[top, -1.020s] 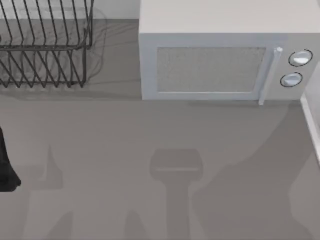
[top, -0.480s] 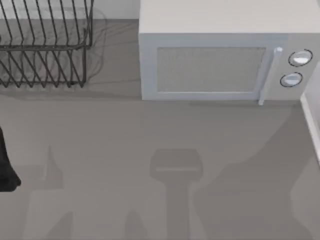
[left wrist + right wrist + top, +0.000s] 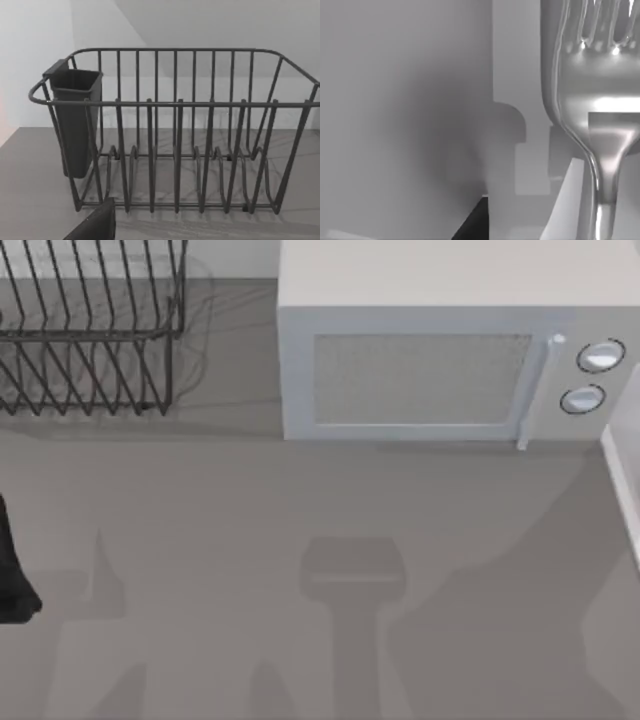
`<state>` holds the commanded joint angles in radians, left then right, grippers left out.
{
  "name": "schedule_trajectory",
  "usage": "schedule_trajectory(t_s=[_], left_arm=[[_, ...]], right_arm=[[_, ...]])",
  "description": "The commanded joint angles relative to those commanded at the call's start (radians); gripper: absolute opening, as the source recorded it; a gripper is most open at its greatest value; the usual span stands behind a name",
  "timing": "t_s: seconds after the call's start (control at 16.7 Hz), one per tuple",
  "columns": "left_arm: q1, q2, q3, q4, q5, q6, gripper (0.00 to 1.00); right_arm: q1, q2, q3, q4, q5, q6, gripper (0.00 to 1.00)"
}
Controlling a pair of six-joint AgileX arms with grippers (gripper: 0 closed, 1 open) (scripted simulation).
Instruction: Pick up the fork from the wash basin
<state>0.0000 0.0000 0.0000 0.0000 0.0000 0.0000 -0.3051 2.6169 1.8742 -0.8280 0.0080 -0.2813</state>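
Observation:
The fork is shiny silver and looms very close in the right wrist view, tines at the picture's upper edge and its narrow neck running down and out of the picture. A dark part of my right gripper juts in low beside it, apart from the neck. Smooth pale grey surfaces lie behind the fork; I cannot tell whether they belong to the wash basin. A black piece of my left arm sits at the table's left edge, and a dark part of my left gripper shows in front of the rack.
A white microwave stands at the back, door shut. A dark wire dish rack with a dark utensil cup stands at the back left. A white edge runs along the right side.

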Motion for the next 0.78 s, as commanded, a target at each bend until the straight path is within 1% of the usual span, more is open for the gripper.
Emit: schedule_trajectory(t_s=[0.18,0.24,0.66,0.78], left_arm=[[0.0,0.0,0.0,0.0,0.0,0.0,1.0],[0.0,0.0,0.0,0.0,0.0,0.0,1.0],[0.0,0.0,0.0,0.0,0.0,0.0,1.0],[0.0,0.0,0.0,0.0,0.0,0.0,1.0]], right_arm=[[0.0,0.0,0.0,0.0,0.0,0.0,0.02],[0.0,0.0,0.0,0.0,0.0,0.0,0.0],[0.0,0.0,0.0,0.0,0.0,0.0,0.0],[0.003,-0.047,0.013,-0.016,-0.013,0.011,0.0]])
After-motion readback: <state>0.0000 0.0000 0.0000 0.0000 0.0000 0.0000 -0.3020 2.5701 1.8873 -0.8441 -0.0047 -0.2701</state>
